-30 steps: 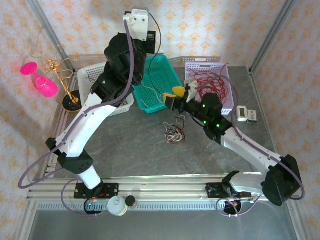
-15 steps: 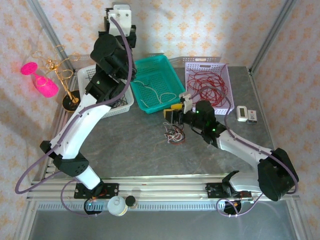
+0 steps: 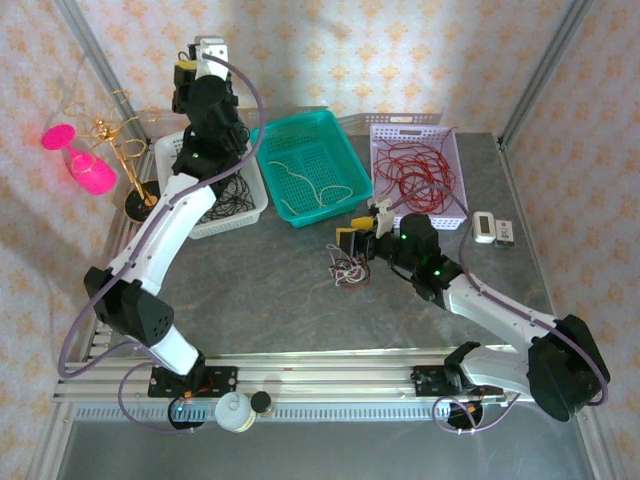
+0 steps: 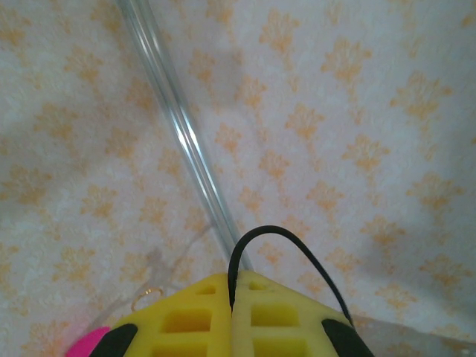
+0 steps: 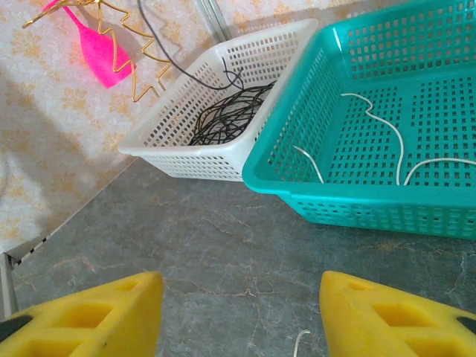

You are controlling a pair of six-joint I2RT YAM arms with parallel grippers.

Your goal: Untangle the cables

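The left end effector (image 4: 232, 281) is seen with its yellow fingers (image 4: 186, 320) pressed together. A black cable (image 4: 262, 230) is pinched in the seam between them and is looped up and over to its right. Above it, a clear post (image 4: 178, 126) is slanted across patterned wallpaper (image 4: 357, 111). To its left, a pink thing (image 4: 91, 340) and a gold wire (image 4: 147, 296) are glimpsed.

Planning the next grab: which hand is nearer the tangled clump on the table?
Right. The right hand hovers just beyond the clump; the left hand, gripping a black cable, is high over the white basket.
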